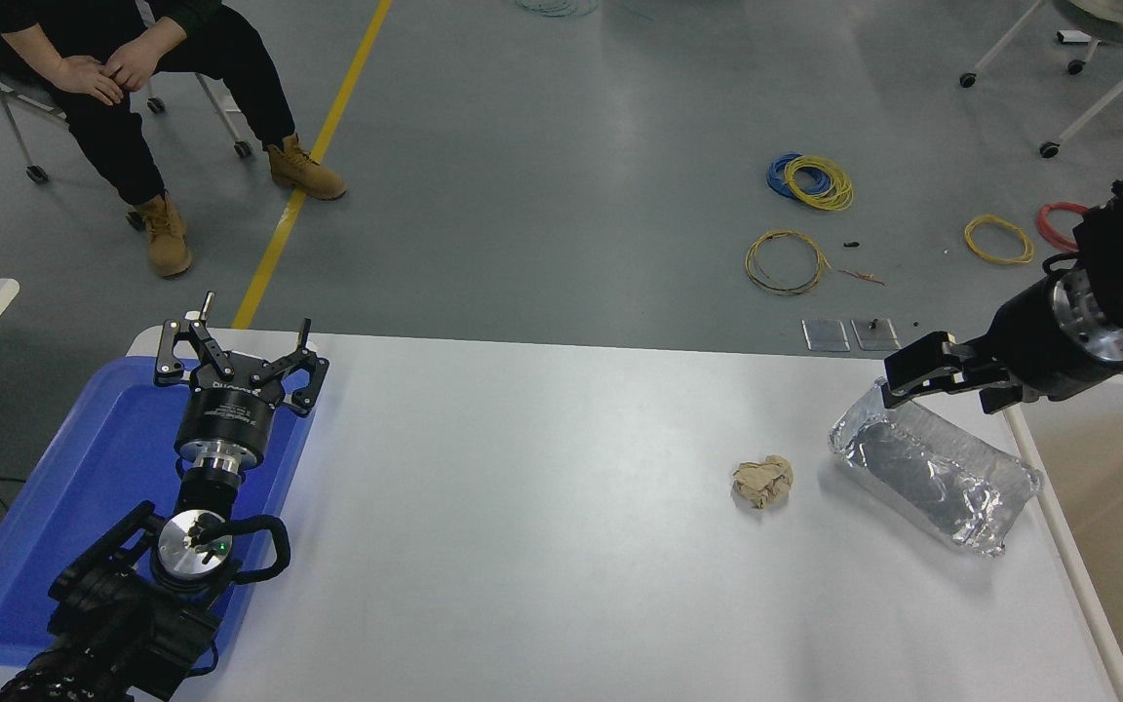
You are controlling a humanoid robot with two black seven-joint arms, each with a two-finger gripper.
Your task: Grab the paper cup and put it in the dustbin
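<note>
Progress looks near its start to us: we see the paper cup still on the white table [542, 546], so we judge it has yet to go into the dustbin [1073, 575] at the right edge, whose inside is mostly cut off. Our right gripper [898, 375] carries nothing and hovers over the foil tray's [932, 478] far end, near the crumpled paper cup [762, 481]; whether its fingers are spread we cannot tell. Our left gripper [235, 351] sits parked and spread above the blue tray [64, 507].

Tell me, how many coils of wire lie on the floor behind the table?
5. A blue coil and a yellow coil overlap; a yellow-green coil lies nearer the table; a yellow coil lies right; a red coil is partly hidden by the right arm.
</note>
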